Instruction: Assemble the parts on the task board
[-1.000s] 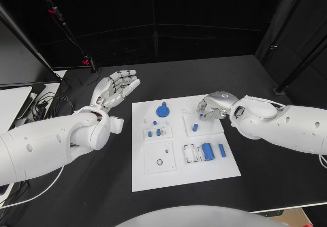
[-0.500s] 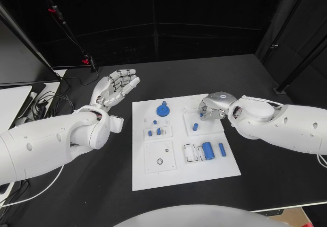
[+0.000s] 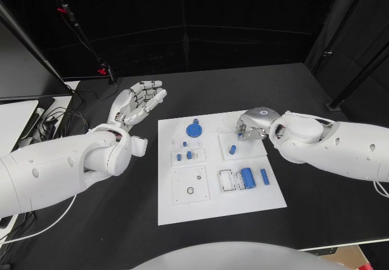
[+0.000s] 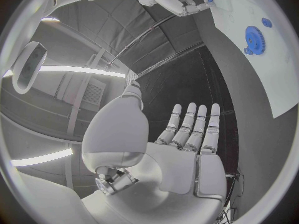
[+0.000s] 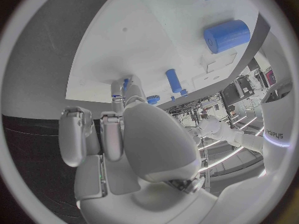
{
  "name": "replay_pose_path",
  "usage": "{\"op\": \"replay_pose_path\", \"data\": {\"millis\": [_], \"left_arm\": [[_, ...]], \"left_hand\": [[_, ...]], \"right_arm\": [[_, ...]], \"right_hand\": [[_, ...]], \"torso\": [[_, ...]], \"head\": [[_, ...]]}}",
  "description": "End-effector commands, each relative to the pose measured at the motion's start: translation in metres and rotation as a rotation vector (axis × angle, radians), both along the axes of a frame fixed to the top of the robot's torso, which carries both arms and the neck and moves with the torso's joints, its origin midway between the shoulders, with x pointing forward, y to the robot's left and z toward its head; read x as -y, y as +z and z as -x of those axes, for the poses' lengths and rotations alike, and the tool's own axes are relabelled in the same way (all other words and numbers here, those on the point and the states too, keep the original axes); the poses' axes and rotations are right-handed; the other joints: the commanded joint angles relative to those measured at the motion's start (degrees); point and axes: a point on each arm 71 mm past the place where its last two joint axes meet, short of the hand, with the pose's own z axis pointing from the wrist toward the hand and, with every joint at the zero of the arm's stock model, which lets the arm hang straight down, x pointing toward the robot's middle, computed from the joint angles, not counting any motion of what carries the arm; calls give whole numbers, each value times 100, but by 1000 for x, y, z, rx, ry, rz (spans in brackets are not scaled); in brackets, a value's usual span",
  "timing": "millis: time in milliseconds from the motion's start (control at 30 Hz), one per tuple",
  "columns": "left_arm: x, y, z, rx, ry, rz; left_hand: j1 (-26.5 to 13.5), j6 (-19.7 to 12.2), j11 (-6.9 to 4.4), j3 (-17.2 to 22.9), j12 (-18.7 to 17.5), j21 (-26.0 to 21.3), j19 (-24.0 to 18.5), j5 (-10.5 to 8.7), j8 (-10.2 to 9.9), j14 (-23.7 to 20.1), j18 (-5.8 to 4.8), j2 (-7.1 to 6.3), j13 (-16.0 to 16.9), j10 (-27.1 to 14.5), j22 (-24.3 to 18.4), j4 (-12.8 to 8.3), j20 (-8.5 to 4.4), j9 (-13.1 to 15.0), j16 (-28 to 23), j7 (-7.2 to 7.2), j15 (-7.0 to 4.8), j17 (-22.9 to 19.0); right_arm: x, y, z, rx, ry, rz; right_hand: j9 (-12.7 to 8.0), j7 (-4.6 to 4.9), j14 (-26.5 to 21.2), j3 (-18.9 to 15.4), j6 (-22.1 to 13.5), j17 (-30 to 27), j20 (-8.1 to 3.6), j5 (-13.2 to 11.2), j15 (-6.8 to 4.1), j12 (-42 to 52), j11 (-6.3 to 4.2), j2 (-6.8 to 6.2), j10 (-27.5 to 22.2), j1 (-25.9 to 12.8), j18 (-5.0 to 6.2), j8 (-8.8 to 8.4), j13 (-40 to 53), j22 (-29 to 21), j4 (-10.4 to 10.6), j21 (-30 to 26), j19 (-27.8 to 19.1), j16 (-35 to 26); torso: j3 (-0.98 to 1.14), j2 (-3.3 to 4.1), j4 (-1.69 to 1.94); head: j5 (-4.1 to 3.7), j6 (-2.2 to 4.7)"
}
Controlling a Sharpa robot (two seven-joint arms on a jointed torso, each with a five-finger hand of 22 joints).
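The right hand (image 3: 253, 125) is curling over the upper right part of the task board (image 3: 218, 191), pinching a small blue part (image 3: 240, 134) in its fingertips. The left hand (image 3: 138, 102) is hovering open, fingers straight, over the black table (image 3: 113, 225) at upper left. A blue gear (image 3: 194, 130) is lying just left of the right hand; a blue cylinder (image 3: 247, 178) is sitting lower right.

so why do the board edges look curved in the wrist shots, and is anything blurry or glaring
Left wrist view: fisheye lens bends the task board edge into an arc; bright light strips glare beside the left hand. Right wrist view: same bending, and the right hand looms large and soft up close. Head view: edges stay straight, evenly lit, the blue gear sharp.
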Motion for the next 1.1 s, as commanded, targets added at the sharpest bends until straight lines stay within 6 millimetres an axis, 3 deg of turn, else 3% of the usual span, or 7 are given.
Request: {"op": "replay_pose_path", "data": {"millis": [33,367,733,1100], "left_arm": [[1,12,4,161,-36,60],[-1,12,4,158,-31,57],[-3,12,3,155,-29,55],[-2,11,2,154,-30,54]], "left_hand": [[-24,-41,-1,37,19,34,36,-10,18,-27,19,54,1,-28,-5,11,-4,-2,10,876,-7,-4],[-19,-58,-1,60,74,34,40,-9,57,-40,20,92,-4,-50,-16,9,-4,-7,51,877,-7,-37],[-3,-88,-1,96,162,35,41,23,119,-64,20,155,-17,-90,-45,6,-4,-20,121,877,-6,-93],[0,-97,0,104,184,33,29,37,134,-74,19,169,-21,-104,-71,5,-4,-24,137,877,-5,-110]], "right_arm": [[0,-5,1,-23,-6,40],[-3,0,2,35,11,2],[-4,15,9,168,41,-146],[-3,27,26,206,61,-247]], "right_hand": [[27,-33,596,65,131,1508,-57,-26,-53,-34,-31,11,124,131,117,53,3,1163,-10,-21,280,14],[55,-57,596,206,377,1508,-110,-26,-94,-162,-69,54,345,374,101,111,-2,1195,-46,25,313,14],[44,-4,596,232,425,1508,-104,-25,-63,-312,-20,11,448,389,90,70,-4,1214,-5,54,335,14],[34,36,596,274,448,1508,-84,-24,-32,-416,20,-18,494,437,87,34,-4,1218,-8,59,341,14]], "torso": [[4,-1,1],[2,-2,-3],[1,-4,-4],[-5,-7,4]], "head": [[-8,-12],[-1,-28],[19,-57],[-10,-74]]}}
